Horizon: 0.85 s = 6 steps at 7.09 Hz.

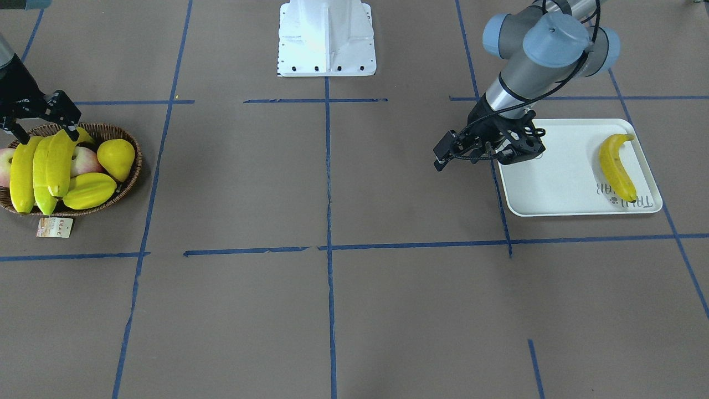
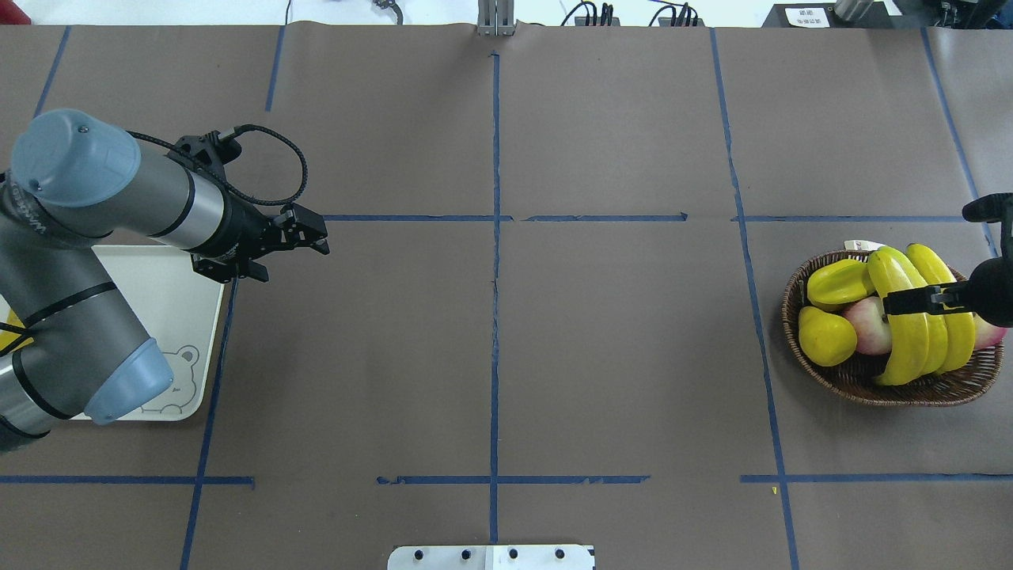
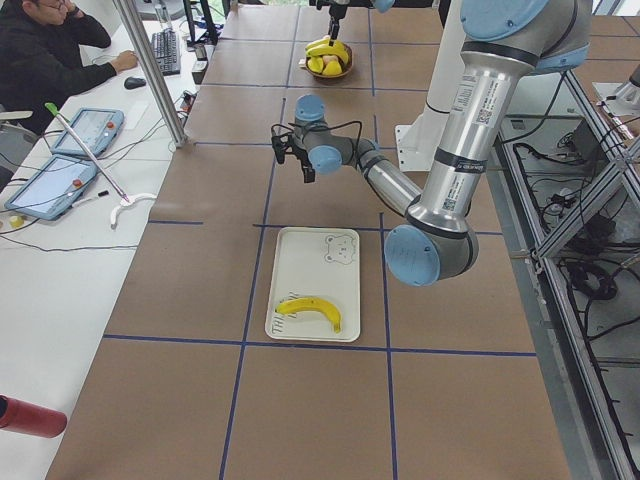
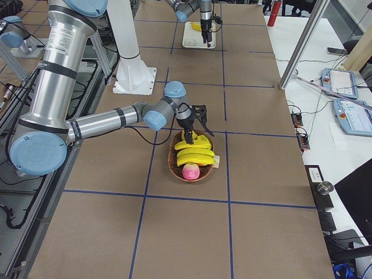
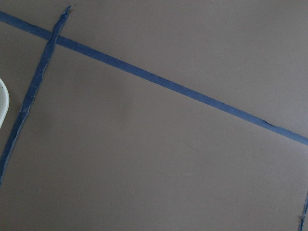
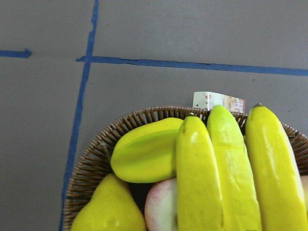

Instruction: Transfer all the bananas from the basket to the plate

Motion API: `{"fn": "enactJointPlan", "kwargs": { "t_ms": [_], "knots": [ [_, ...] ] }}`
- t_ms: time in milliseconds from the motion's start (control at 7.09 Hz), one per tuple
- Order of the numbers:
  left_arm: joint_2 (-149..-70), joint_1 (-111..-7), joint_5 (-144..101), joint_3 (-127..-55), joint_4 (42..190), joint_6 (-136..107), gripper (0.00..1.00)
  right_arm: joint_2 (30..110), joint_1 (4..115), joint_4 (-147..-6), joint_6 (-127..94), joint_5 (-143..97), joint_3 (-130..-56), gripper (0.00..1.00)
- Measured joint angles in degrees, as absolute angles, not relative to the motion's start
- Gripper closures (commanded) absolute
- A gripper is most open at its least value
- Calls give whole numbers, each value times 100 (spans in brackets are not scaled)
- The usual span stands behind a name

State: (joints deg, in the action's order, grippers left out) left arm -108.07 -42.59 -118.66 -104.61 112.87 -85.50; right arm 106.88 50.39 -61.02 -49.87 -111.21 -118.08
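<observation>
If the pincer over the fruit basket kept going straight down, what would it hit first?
Probably the bananas: the right pincer points down at them, lying topmost in the basket. Its exact height is unclear.

A: Right gripper (image 1: 47, 133), what's under it?

B: Basket (image 2: 910, 392). Three bananas (image 2: 910, 348) side by side in it, directly below the gripper. Star fruit (image 2: 839, 283), pear (image 2: 825, 336) and apple (image 2: 866, 324) are in the same basket, on the gripper's side towards the other arm. Second apple (image 1: 4, 163) on the opposite side. Tag (image 1: 54, 227) outside the rim, away from the robot base.

A: Left gripper (image 3: 295, 170)?

B: Over bare table (image 2: 617, 356), just off the plate (image 1: 559, 183) edge. The plate is on its side away from the basket. Fourth banana (image 1: 616, 166) on the plate, along the edge farthest from the gripper. Basket well apart.
</observation>
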Motion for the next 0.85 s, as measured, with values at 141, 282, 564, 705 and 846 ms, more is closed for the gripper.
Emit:
{"fn": "enactJointPlan", "kwargs": {
  "t_ms": [141,282,564,705,846],
  "knots": [
    [-10809,-4254,-11860,-10452,11291,-8550,1,10693,5044,-6108,-4973,-11120,-11739,6],
    [-10810,-4250,-11857,-10447,11293,-8546,1,10693,5044,-6113,-4968,-11119,-11690,16],
    [-10810,-4246,-11856,-10450,11294,-8547,1,10688,4989,-6117,-4964,-11118,-11660,20],
    [-10809,-4246,-11857,-10455,11294,-8545,1,10672,4903,-6117,-4960,-11116,-11659,20],
    [-10805,-4245,-11856,-10455,11294,-8544,1,10655,4818,-6117,-4958,-11113,-11659,20]
  ]
}}
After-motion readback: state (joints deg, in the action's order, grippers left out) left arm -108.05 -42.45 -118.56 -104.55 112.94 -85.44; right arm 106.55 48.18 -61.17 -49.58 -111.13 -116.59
